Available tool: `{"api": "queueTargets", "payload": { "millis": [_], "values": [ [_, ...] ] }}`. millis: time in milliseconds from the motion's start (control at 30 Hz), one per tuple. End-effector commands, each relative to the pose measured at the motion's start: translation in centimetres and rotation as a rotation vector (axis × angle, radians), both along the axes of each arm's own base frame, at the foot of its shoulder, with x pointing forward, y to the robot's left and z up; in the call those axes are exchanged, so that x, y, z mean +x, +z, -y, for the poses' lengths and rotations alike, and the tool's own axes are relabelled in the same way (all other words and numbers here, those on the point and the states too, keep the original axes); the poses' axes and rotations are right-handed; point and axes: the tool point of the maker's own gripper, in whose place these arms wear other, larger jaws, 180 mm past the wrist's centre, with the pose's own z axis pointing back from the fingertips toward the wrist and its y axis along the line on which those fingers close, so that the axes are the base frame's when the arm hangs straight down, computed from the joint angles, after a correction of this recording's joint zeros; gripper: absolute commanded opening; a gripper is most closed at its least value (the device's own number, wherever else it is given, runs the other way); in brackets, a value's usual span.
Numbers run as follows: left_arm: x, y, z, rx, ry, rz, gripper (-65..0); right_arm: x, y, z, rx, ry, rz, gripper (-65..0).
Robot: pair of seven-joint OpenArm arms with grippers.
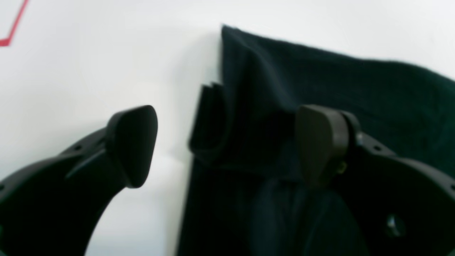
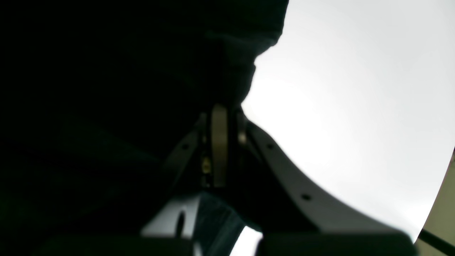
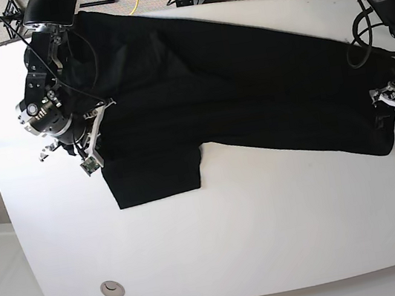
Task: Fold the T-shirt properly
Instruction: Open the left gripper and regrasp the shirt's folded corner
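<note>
the t-shirt [image 3: 233, 90] lies spread on the white table [image 3: 270, 226], long axis running across between the two arms. left gripper [image 1: 227, 142] is spread wide right at the hem edge, one pad over cloth, one over bare table, a small raised fold between them. right gripper [image 2: 218, 117] looks clenched on the t-shirt at the sleeve end, though black cloth swallows most of that wrist view and the pinch itself is hard to make out.

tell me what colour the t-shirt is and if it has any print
Plain black, no print visible. The T-shirt shows best in the base view.
</note>
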Motion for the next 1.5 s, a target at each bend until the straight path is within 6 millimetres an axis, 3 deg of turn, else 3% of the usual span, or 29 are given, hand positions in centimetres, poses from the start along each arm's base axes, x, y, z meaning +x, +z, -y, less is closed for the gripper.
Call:
{"api": "queueTargets", "payload": {
  "millis": [0, 267, 400, 600, 733, 800, 1067, 1400, 1467],
  "values": [
    [1.2, 2.3, -0.9, 0.009, 0.007, 0.072, -10.4, 0.9, 1.3, 0.2, -0.003, 0.003, 0.047, -65.0],
    [1.0, 0.4, -0.2, -0.026, 0.016, 0.028, -11.2, 0.7, 1.1, 0.2, -0.010, 0.002, 0.041, -64.6],
    [0.7, -0.5, 0.0, -0.040, 0.015, -0.001, -14.6, 0.7, 1.1, 0.2, -0.012, 0.003, 0.040, -64.6],
    [0.2, -1.4, 0.1, -0.053, 0.001, -0.051, -43.3, 0.7, 1.1, 0.2, -0.009, 0.008, 0.042, -64.3],
    [0.3, -1.3, 0.2, -0.056, -0.003, -0.048, -56.2, 0.6, 1.0, 0.2, -0.005, 0.004, 0.040, -64.4],
    [0.7, -0.4, 0.2, -0.048, -0.004, -0.008, -57.2, 0.7, 1.2, 0.1, -0.007, 0.007, 0.044, -64.5],
    [1.1, 0.5, 0.1, -0.032, -0.012, 0.022, -49.9, 0.7, 1.2, 0.2, -0.007, 0.007, 0.044, -64.5],
    [1.6, 2.0, 0.4, 0.005, -0.037, 0.049, -57.4, 0.8, 1.2, 0.1, -0.001, 0.004, 0.046, -64.4],
    [1.5, 2.4, 0.7, 0.023, -0.052, 0.049, -62.0, 1.0, 1.4, 0.0, 0.003, 0.008, 0.052, -64.5]
  ]
}}
